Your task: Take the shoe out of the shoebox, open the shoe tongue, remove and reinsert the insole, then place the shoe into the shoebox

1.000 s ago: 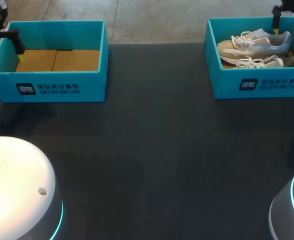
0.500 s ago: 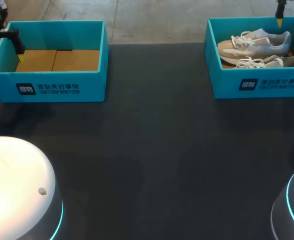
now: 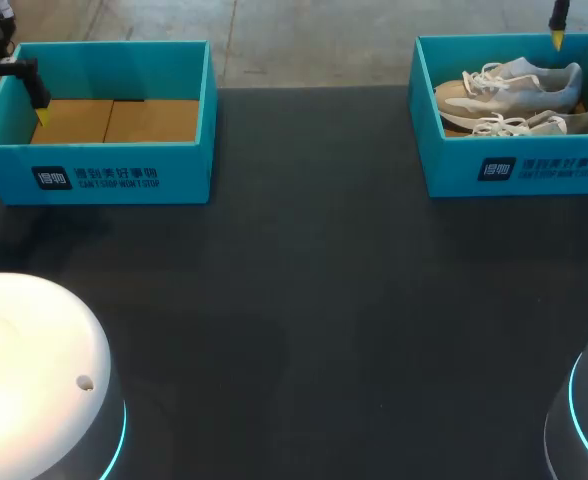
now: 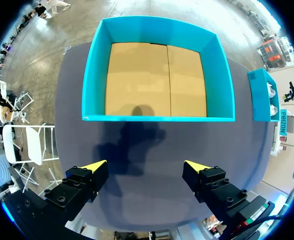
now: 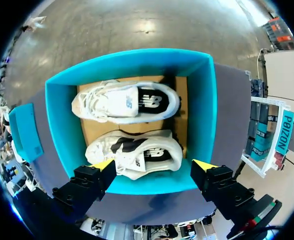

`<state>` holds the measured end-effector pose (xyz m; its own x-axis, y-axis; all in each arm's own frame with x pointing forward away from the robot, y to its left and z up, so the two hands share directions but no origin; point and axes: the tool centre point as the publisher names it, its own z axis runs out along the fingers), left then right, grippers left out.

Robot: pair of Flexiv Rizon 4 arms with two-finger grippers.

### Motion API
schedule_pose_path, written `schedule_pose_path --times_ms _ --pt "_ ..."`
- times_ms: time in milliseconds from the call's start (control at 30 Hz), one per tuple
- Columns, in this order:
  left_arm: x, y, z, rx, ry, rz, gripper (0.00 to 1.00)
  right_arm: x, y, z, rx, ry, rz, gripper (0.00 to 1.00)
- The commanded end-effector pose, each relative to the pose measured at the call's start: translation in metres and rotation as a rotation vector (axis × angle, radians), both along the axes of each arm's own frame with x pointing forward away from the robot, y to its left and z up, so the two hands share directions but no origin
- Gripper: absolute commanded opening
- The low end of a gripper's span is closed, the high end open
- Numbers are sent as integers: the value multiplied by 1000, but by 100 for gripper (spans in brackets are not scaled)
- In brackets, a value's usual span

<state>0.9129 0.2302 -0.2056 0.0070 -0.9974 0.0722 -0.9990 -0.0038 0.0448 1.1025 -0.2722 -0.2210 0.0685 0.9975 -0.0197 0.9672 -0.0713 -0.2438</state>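
Two white sneakers stand on their soles in the blue shoebox (image 3: 454, 160) at the back right, one (image 3: 509, 85) behind the other (image 3: 534, 124). My right gripper (image 5: 154, 165) hangs open high above this box (image 5: 207, 100), over the nearer shoe (image 5: 134, 155), with the farther shoe (image 5: 124, 102) ahead of it. It touches nothing. In the head view only one of its fingers (image 3: 557, 30) shows clearly, above the box's far wall. My left gripper (image 4: 145, 165) is open and empty beside the left shoebox.
A second blue shoebox (image 3: 104, 175) at the back left holds only a bare cardboard floor (image 4: 157, 80). The dark table (image 3: 304, 300) stretches between the boxes. My arms' rounded bases (image 3: 34, 380) fill the two front corners.
My right gripper has risen above the right box, so one finger has almost left the head view. The left arm and both shoes have not moved.
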Motion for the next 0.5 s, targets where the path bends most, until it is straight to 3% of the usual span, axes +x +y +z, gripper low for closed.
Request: schedule_pose_path --times_ms 33,500 --pt "0 0 0 2 0 0 100 -43 19 -3 -4 -108 1 100" --pt "0 0 0 2 0 0 100 -86 45 -3 -46 -240 -58 100"
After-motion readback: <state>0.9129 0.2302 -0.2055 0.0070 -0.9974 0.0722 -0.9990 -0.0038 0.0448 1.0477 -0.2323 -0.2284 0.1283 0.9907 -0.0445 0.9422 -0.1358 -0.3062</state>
